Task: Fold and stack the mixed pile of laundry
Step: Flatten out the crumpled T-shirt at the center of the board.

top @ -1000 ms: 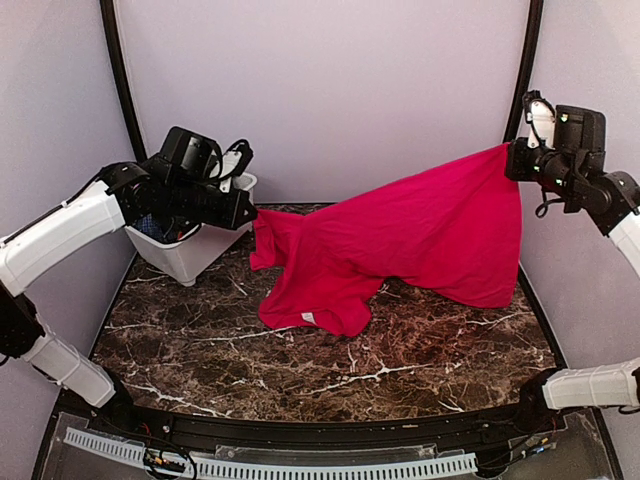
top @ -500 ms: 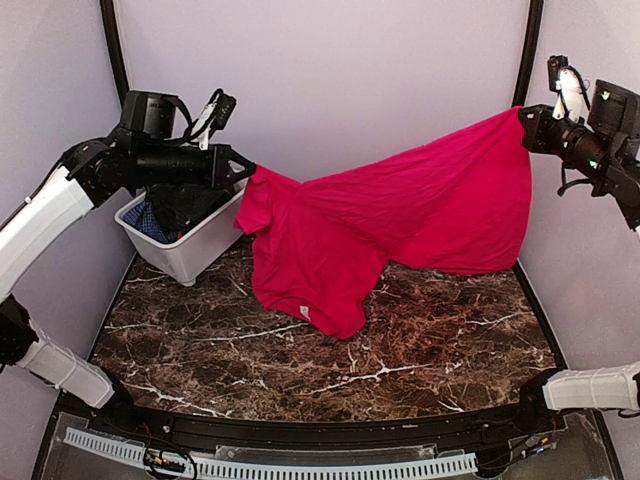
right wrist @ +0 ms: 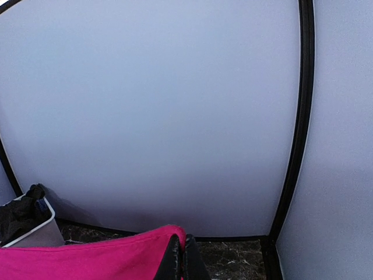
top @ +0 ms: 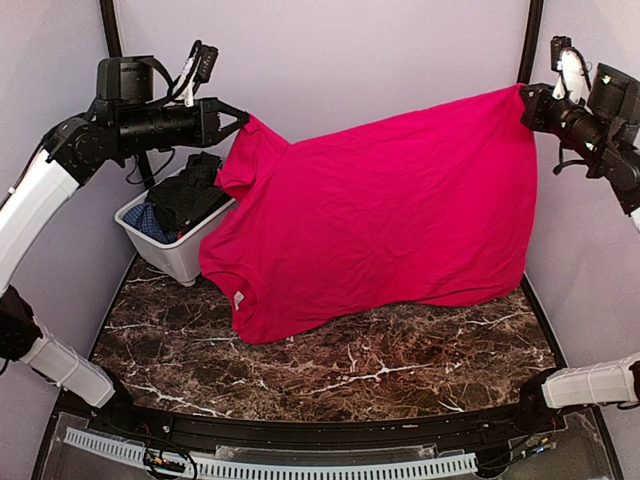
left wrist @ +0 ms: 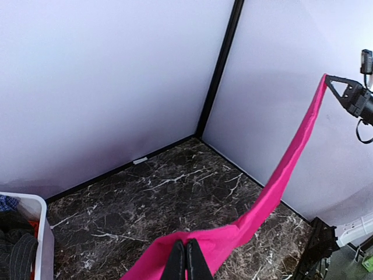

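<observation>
A bright red T-shirt (top: 390, 215) hangs stretched in the air between both arms, its lower edge brushing the marble table (top: 400, 370). My left gripper (top: 240, 122) is shut on the shirt's upper left corner, and the wrist view shows red cloth (left wrist: 245, 224) pinched at my left gripper (left wrist: 183, 259). High at the right, my right gripper (top: 525, 100) is shut on the other corner; its own view shows my right gripper (right wrist: 182, 256) pinching the cloth (right wrist: 87, 259). The rest of the laundry pile (top: 185, 200), dark and blue checked garments, lies in the bin.
A white plastic bin (top: 185, 255) stands at the table's back left, also showing as the bin (left wrist: 41, 245) in the left wrist view and the bin (right wrist: 35, 230) in the right. Lilac walls and black corner posts (top: 525, 40) enclose the table.
Both grippers rose, lifting the red shirt off the table and spreading it out flat in the air. The left arm moved almost straight up.
</observation>
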Controlling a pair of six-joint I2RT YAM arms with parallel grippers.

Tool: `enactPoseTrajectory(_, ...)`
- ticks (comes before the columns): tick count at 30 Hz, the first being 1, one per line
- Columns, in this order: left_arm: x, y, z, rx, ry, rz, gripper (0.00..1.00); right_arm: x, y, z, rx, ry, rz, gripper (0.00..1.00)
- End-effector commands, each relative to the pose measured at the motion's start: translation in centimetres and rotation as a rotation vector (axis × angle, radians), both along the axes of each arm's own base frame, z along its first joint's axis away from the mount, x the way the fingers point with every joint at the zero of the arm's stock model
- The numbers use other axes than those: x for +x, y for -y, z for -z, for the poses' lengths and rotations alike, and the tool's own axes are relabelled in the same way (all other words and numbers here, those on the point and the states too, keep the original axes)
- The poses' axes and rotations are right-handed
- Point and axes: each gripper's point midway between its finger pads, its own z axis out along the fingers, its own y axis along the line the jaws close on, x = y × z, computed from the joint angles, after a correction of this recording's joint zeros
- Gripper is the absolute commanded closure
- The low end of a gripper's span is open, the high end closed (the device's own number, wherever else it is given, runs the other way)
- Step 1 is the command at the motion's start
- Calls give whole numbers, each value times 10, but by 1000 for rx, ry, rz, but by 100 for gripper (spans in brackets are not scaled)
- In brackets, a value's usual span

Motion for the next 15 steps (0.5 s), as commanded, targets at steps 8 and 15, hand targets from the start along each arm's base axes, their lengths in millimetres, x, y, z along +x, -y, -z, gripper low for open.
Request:
enactPoseTrajectory(8, 194, -33, 13, -152, -53, -280, 100, 128, 31, 24, 82, -46, 92, 100)
enactPoseTrajectory(15, 185, -56, -140, -415, 338, -192, 100, 118, 11, -92, 71, 198, -67, 100)
